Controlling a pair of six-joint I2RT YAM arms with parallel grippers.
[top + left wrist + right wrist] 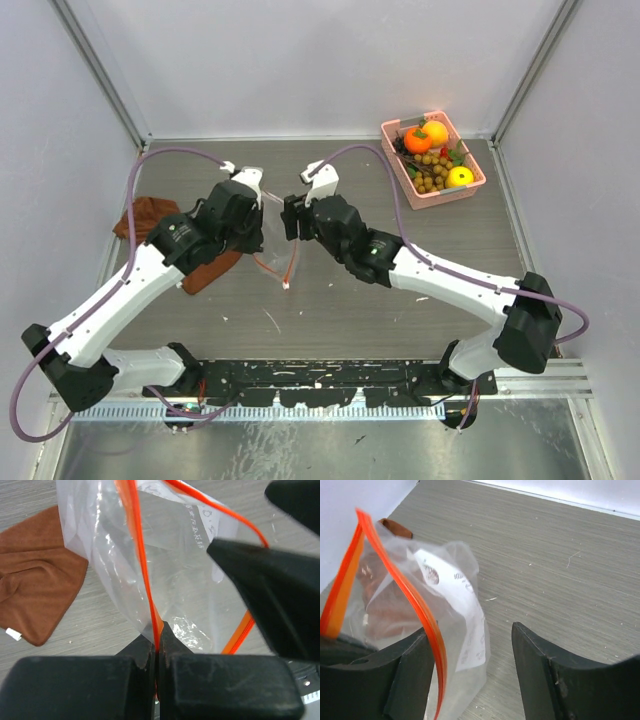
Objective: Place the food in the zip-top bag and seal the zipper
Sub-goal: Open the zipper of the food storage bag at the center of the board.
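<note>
The clear zip-top bag hangs between my two grippers at the table's middle, its mouth open. My left gripper is shut on the orange-red zipper on one side of the mouth; it also shows in the top view. My right gripper is open, with the other zipper side and the bag's wall between its fingers, next to the left finger. It faces the left gripper in the top view. The food stays in the pink basket: orange fruits, a yellow one, tan berries.
The pink basket stands at the back right corner. A brown cloth lies at the left under the left arm and shows in the left wrist view. White walls close the sides and back.
</note>
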